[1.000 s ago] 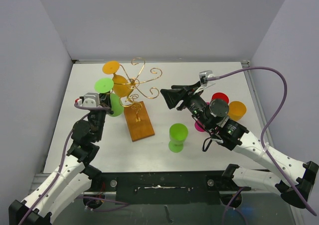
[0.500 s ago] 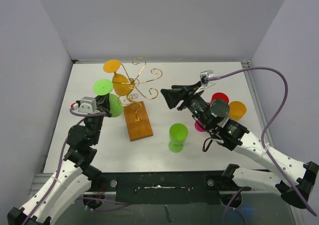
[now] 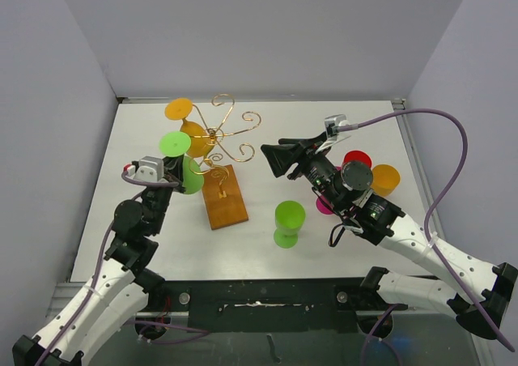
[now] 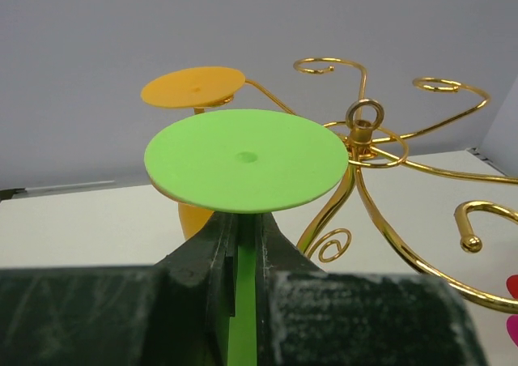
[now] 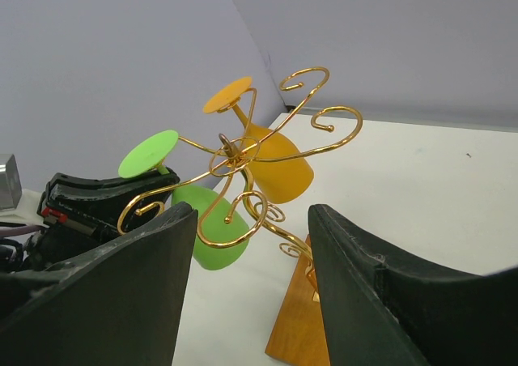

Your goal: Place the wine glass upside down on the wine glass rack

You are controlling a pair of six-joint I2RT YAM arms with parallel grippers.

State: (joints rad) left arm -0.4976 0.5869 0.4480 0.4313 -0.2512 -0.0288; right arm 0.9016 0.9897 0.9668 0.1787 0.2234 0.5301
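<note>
Left wrist view shows you the green wine glass [image 4: 247, 159] inverted, its round foot uppermost and level. The left gripper [image 4: 240, 236] is clenched on the stem just below that foot. The bowl is hidden under the gripper body in this view. The top external view places the glass [image 3: 188, 174] at the left side of the wine glass rack [image 3: 222, 135], with the bowl hanging clear above the table [image 3: 137, 123].

From the right wrist view, the stem stands close against one curled gold arm of the rack [image 5: 243, 151]. You cannot tell whether it is seated in that arm or only beside it.

An orange glass [image 3: 194, 135] hangs inverted on the rack, just behind the green one. The wooden base [image 3: 224, 196] lies flat on the table.

The right gripper [image 5: 251, 253] hangs released, its jaws wide apart, to the right of the rack and off the wire.

A second green glass [image 3: 289, 223] stands near the base. The right arm partly covers a red glass [image 3: 357, 159] and a pink glass [image 3: 324, 206].
</note>
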